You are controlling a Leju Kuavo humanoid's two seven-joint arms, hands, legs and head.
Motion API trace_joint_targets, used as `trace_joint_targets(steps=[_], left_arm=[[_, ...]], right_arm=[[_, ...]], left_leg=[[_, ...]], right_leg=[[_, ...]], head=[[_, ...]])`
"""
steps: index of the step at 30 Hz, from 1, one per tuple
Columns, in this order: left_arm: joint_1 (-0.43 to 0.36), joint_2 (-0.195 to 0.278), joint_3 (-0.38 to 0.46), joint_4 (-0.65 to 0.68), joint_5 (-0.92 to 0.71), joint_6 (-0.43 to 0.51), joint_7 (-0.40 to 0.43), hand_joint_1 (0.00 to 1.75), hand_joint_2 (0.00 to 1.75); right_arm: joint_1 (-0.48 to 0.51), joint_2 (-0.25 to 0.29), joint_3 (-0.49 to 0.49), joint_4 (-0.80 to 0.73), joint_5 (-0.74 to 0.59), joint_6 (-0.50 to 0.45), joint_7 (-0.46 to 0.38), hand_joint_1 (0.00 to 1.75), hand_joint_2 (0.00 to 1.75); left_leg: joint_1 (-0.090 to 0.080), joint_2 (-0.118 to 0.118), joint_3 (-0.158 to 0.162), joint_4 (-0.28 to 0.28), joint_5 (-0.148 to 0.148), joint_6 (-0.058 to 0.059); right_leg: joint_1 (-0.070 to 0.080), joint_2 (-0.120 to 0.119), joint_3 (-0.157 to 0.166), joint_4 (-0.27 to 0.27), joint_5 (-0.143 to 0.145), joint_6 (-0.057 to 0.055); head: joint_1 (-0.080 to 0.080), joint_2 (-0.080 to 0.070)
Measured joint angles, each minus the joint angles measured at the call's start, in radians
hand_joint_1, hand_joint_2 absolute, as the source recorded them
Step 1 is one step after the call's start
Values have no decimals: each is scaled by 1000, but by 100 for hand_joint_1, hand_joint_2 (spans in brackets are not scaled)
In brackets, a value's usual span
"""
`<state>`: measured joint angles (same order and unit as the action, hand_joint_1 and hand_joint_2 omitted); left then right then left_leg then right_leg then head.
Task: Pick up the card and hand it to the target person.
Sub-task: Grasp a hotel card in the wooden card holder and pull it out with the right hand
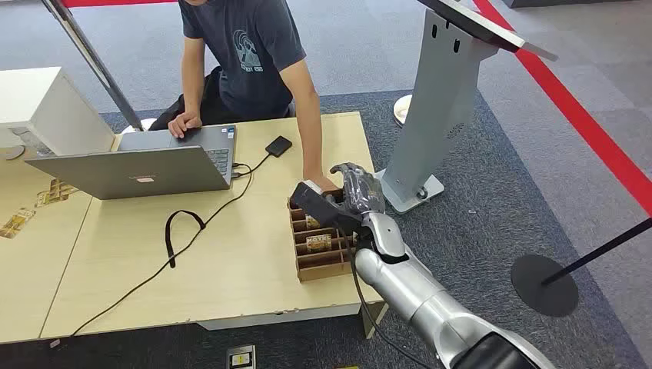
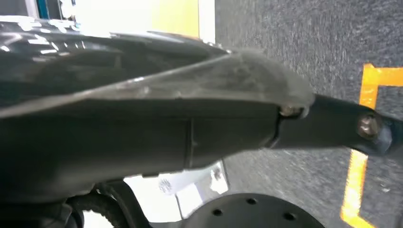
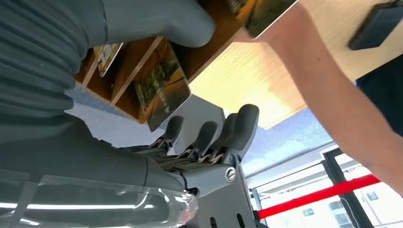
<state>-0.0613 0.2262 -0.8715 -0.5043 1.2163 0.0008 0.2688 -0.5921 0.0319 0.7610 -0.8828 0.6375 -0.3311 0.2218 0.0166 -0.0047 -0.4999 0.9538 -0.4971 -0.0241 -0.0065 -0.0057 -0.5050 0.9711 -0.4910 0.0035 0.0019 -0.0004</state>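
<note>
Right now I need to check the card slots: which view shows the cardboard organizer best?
The head view: the cardboard organizer sits whole at the table's edge, partly behind the right robot hand. The right wrist view shows a few compartments close up; the left wrist view faces floor.

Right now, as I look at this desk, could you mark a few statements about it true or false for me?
1. The laptop on the table is open. True.
2. The robot's right hand is over the wooden divided box. True.
3. The box sits at the table's left end, behind the laptop. False: it is at the right edge, apart from the laptop.
4. The person keeps both hands off the table. False: one hand rests on the laptop, and the other arm reaches down to the box beside the robot's hand.
5. A black cable trails across the tabletop. True.
</note>
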Motion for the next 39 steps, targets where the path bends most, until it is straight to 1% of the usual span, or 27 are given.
trace_joint_targets(steps=[2, 5, 8, 13, 18, 28, 39], left_arm=[[-4, 4, -9, 11, -9, -23, -6, 0, 0], [-14, 15, -31, 40, -38, -76, -21, 0, 0], [-21, 22, -50, 66, -67, -108, -33, 0, 0], [-32, 26, -78, 105, -105, -135, -47, 0, 0], [-40, 26, -95, 136, -125, -147, -54, 0, 0], [-47, 26, -108, 163, -131, -145, -45, 0, 0], [-49, 24, -108, 171, -135, -140, -37, 0, 0]], right_arm=[[9, -9, -7, -11, 7, -1, 10, 66, 175], [34, -39, -29, -46, 26, -3, 33, 65, 175], [60, -68, -53, -87, 44, -3, 48, 64, 175], [104, -108, -96, -158, 73, 5, 64, 63, 175], [135, -134, -136, -219, 89, 20, 67, 65, 175], [157, -151, -179, -292, 107, 55, 65, 64, 175], [158, -151, -193, -305, 117, 81, 50, 65, 175]], left_leg=[[0, 0, 0, 0, 0, 0], [0, 0, 0, 0, 0, 0], [0, 0, 0, 0, 0, 0], [0, 0, 0, 1, 0, 0], [0, 0, 0, 1, 0, 1], [0, 0, 0, 1, 1, 1], [0, 0, 0, 1, 1, 1]], right_leg=[[0, 0, 0, 0, 0, 0], [0, 0, 0, 0, 0, 0], [0, 0, 0, 0, 0, 0], [0, 0, 0, 0, 1, 1], [0, 0, 0, 0, 1, 1], [0, 0, 0, 0, 2, 2], [0, 0, 0, 0, 2, 2]], head=[[0, 0], [0, 0], [0, 0], [0, 0], [0, 0], [0, 0], [0, 0]])
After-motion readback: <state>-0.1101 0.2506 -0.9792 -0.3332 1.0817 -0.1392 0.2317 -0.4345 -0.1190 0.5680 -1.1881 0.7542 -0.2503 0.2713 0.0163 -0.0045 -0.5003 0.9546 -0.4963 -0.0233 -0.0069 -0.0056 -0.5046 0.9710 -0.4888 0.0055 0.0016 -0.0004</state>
